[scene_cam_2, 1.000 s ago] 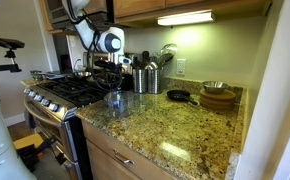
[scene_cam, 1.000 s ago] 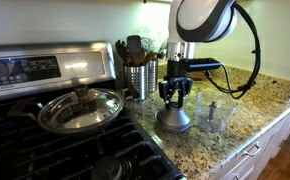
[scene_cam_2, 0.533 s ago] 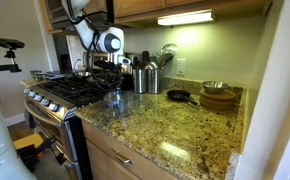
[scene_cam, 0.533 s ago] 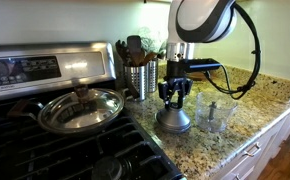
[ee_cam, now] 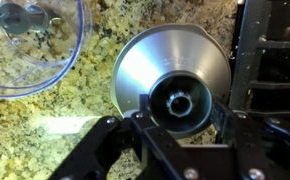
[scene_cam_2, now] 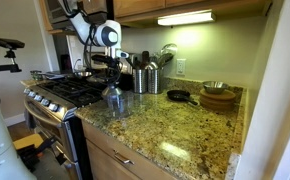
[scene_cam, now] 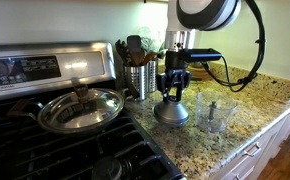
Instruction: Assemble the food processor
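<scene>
The food processor's dark grey dome top (scene_cam: 171, 111) hangs a little above the granite counter. My gripper (scene_cam: 172, 92) is shut on its knob from above. In the wrist view my fingers clamp the knob (ee_cam: 177, 101) from both sides, with the dome (ee_cam: 155, 55) spread below it. The clear plastic bowl (scene_cam: 213, 115) stands upright on the counter just beside the dome, apart from it. It shows at the wrist view's top left (ee_cam: 45, 60), with its blade inside. The gripper (scene_cam_2: 113, 80) and dome (scene_cam_2: 113, 98) also show in an exterior view near the stove.
A wide steel pan with glass lid (scene_cam: 80, 108) sits on the stove's back burner. A steel utensil canister (scene_cam: 138, 78) stands behind the gripper. A black skillet (scene_cam_2: 178, 96) and wooden bowls (scene_cam_2: 218, 97) sit further along the counter. The counter's front edge (scene_cam: 247, 140) is close.
My gripper has risen a little, lifting the dome top off the counter. The bowl has not moved.
</scene>
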### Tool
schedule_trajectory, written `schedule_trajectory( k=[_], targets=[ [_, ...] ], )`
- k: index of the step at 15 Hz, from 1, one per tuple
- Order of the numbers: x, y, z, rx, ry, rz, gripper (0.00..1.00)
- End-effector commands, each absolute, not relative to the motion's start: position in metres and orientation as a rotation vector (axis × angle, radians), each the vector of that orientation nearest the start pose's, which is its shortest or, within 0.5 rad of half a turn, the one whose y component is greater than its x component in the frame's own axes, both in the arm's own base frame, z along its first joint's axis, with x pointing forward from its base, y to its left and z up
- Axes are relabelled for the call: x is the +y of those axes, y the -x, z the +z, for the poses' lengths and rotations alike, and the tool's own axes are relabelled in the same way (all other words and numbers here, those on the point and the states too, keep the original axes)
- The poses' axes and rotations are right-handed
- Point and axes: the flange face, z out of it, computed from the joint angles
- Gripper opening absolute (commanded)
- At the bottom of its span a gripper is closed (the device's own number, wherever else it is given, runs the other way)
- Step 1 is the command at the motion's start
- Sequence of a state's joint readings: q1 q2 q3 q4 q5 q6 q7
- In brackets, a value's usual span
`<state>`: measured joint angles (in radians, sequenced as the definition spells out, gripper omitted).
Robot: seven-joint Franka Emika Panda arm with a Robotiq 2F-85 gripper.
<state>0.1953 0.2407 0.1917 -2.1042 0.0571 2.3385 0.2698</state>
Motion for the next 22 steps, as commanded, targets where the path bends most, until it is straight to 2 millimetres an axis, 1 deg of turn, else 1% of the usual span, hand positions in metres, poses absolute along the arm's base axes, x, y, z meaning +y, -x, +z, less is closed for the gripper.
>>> schedule_trajectory(
  k=[1,3,6,9,12,14,18,20,22],
  targets=[
    [0.216,-0.519,0.353,-0.139,3.071,0.008,0.35],
    [0.216,-0.516,0.373,-0.141,3.078,-0.012,0.35],
    [0.208,-0.509,0.401,-0.132,3.089,-0.031,0.35],
    [0.193,-0.502,0.422,-0.089,3.098,-0.044,0.35],
    [0.17,-0.501,0.433,-0.024,3.1,-0.059,0.35],
    [0.15,-0.5,0.432,0.046,3.097,-0.064,0.35],
    [0.112,-0.495,0.419,0.176,3.094,-0.024,0.35],
    [0.098,-0.489,0.411,0.229,3.095,0.006,0.35],
    [0.09,-0.481,0.403,0.277,3.092,0.045,0.35]
  ],
)
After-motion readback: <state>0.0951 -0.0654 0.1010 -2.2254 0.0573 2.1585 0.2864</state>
